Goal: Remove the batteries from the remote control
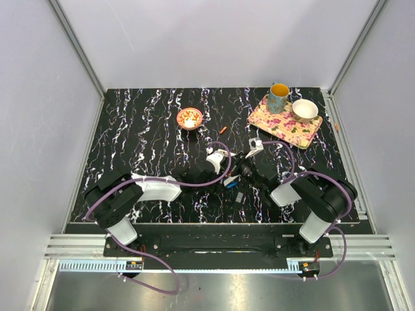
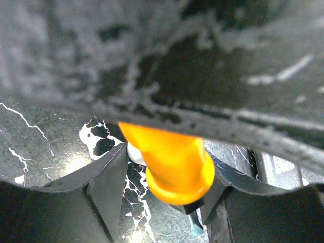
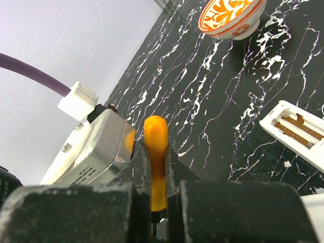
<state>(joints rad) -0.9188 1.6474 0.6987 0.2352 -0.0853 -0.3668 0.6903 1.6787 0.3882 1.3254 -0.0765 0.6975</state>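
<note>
My right gripper (image 3: pixel 155 147) is shut on an orange-handled screwdriver (image 3: pixel 155 167), which stands up between its fingers. In the left wrist view the same screwdriver (image 2: pixel 174 164) pokes out from under the blurred dark right finger, between my left gripper's (image 2: pixel 169 169) spread fingers (image 2: pixel 106 187). The left jaws are closed on a white thing, which holds them apart. A white remote (image 3: pixel 298 134) lies on the table at the right with its battery slot uncovered. Both grippers meet mid-table, left gripper (image 1: pixel 219 170) facing right gripper (image 1: pixel 241 170). An orange battery (image 1: pixel 222 130) lies loose further back.
An orange-patterned bowl (image 1: pixel 189 118) stands behind the grippers and shows in the right wrist view (image 3: pixel 230 17). A floral tray (image 1: pixel 279 126) at the back right holds a mug (image 1: pixel 279 97) and a white bowl (image 1: pixel 305 110). Small blue and dark bits (image 1: pixel 232 184) lie under the arms.
</note>
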